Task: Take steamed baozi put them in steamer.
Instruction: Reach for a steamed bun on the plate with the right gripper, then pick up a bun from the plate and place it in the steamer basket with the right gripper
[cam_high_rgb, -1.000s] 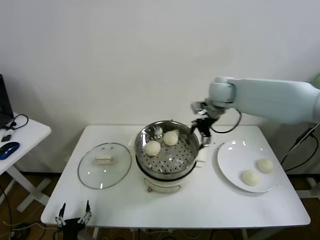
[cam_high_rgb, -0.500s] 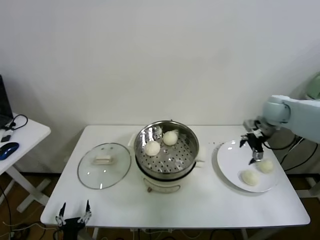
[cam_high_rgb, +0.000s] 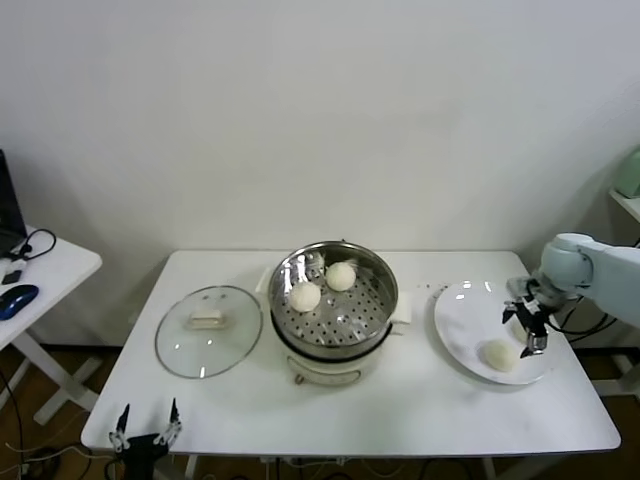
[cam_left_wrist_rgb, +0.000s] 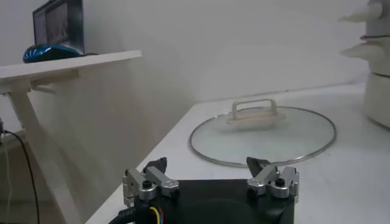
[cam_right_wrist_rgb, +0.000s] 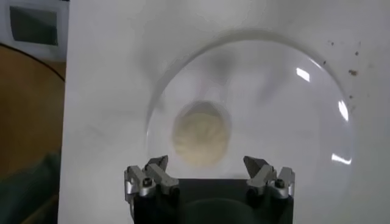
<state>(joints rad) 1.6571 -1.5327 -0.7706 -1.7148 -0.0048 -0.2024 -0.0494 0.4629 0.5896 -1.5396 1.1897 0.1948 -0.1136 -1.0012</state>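
Observation:
The steamer (cam_high_rgb: 335, 312) stands mid-table with two baozi (cam_high_rgb: 305, 296) (cam_high_rgb: 341, 276) on its perforated bottom. The white plate (cam_high_rgb: 462, 315) lies to its right with one baozi (cam_high_rgb: 498, 355) showing near its front. My right gripper (cam_high_rgb: 530, 335) hangs low over the plate's right part and hides the other bun in the head view. In the right wrist view the front baozi (cam_right_wrist_rgb: 201, 134) lies on the plate (cam_right_wrist_rgb: 292, 122) just ahead of the open, empty right gripper (cam_right_wrist_rgb: 206, 164). My left gripper (cam_high_rgb: 146, 428) is parked just above the table's front left corner, open and empty (cam_left_wrist_rgb: 207, 167).
A flat glass lid (cam_high_rgb: 208, 330) lies left of the steamer and shows in the left wrist view (cam_left_wrist_rgb: 262, 134). A side table with a blue mouse (cam_high_rgb: 18, 298) stands at far left. The table's right edge is close behind the plate.
My right arm has swung from the steamer's right rim over to the plate and dropped low over the far right bun. The left arm has not moved.

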